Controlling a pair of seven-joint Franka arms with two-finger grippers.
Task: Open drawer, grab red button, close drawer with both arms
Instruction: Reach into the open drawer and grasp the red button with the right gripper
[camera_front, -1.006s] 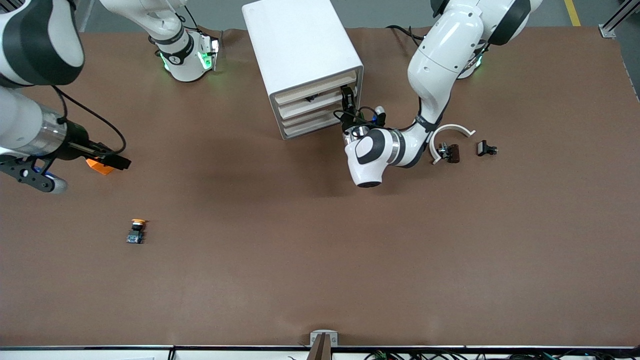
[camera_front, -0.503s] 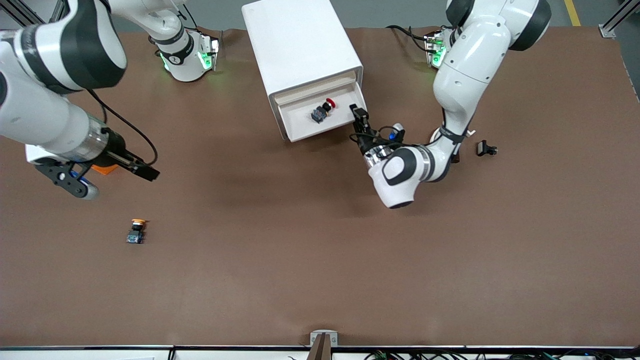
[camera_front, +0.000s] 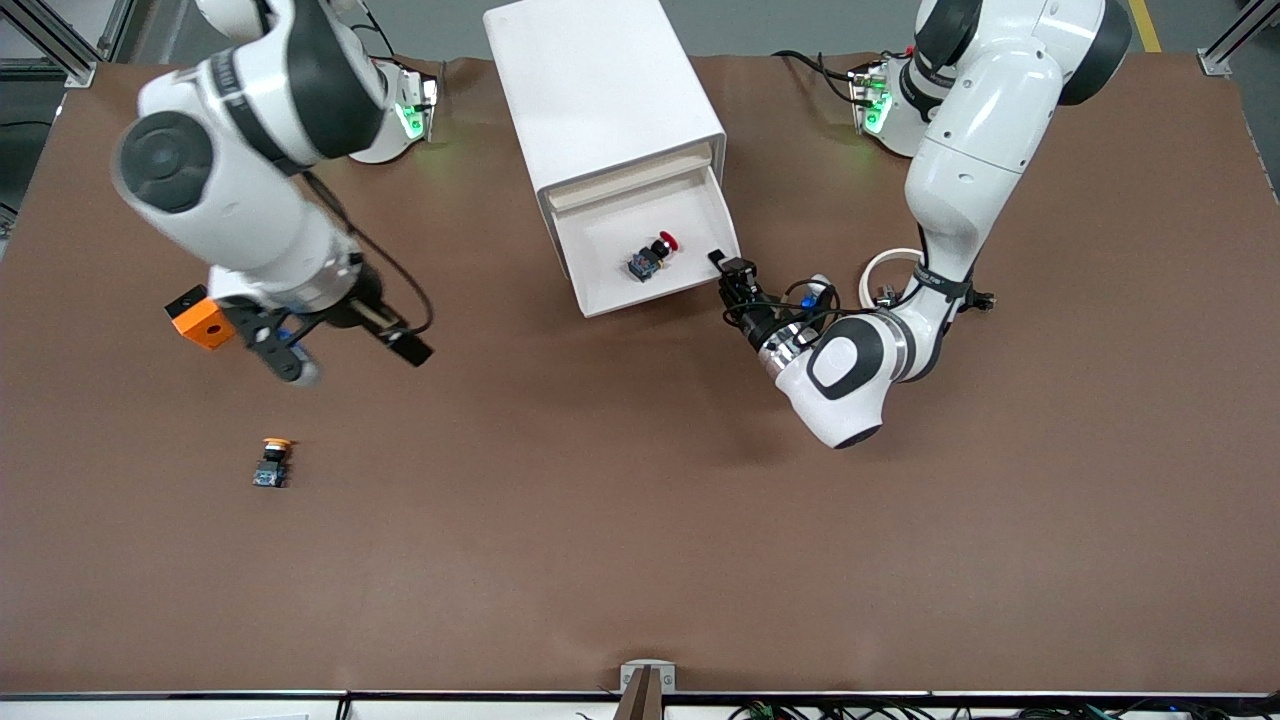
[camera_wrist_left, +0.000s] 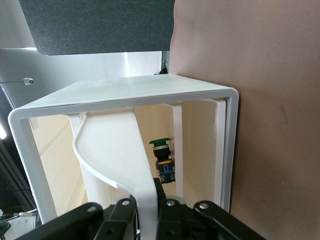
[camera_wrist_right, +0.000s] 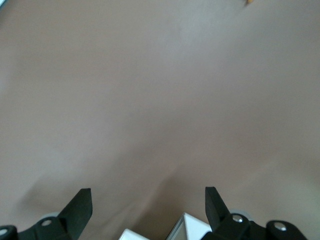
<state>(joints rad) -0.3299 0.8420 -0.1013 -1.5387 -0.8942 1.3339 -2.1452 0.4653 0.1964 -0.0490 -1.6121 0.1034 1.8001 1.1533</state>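
At frame left, the right end effector (camera_front: 405, 347) hangs spread over bare bench. Centre frame, the red-capped button (camera_front: 651, 256) (light, rigid, probably best pinched across its black body) lies in the open drawer (camera_front: 700, 215); the left end effector (camera_front: 731, 272) pinches the drawer's front.

Ring (camera_front: 884, 268) partly hidden by left arm (camera_front: 960, 180)

No readable text, label, brand, number or sign anywhere in these views.
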